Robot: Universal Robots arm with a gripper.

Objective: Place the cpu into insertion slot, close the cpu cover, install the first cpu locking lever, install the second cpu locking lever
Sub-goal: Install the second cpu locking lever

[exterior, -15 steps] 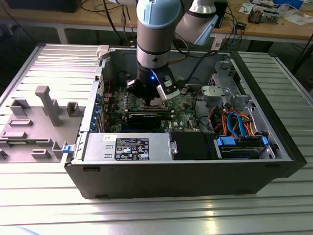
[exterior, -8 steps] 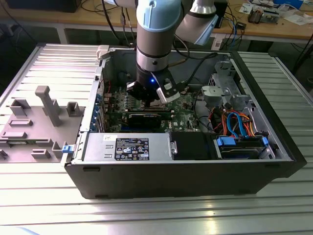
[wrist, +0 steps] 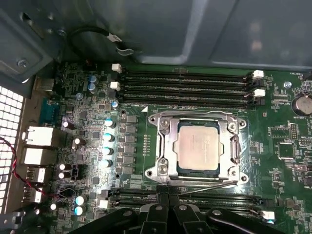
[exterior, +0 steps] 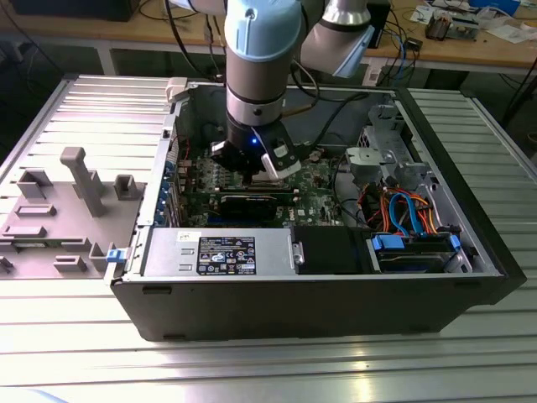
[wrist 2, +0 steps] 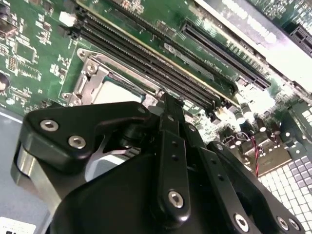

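Observation:
In the first wrist view the cpu (wrist: pixel 197 145) lies flat in the insertion slot (wrist: pixel 176 169), its silver top showing through the window of the cpu cover (wrist: pixel 165 139). The cover lies down flat over it. A thin metal locking lever (wrist: pixel 207 184) runs along the socket's edge nearest my gripper (wrist: pixel 167 194). The black fingers are shut together, their tips right at that lever's end. In the second wrist view the gripper (wrist 2: pixel 168 105) reaches over the socket (wrist 2: pixel 105 87). The exterior view has the gripper (exterior: pixel 270 168) low over the motherboard (exterior: pixel 319 189) inside the open computer case.
Long black memory slots (wrist: pixel 185 83) flank the socket on two sides. Capacitors (wrist: pixel 108 139) and rear ports (wrist: pixel 39 136) stand beside it, and a coin battery (wrist: pixel 303 103) lies further off. The power supply (exterior: pixel 222 252), drive cage with cables (exterior: pixel 411 220) and case walls enclose the board.

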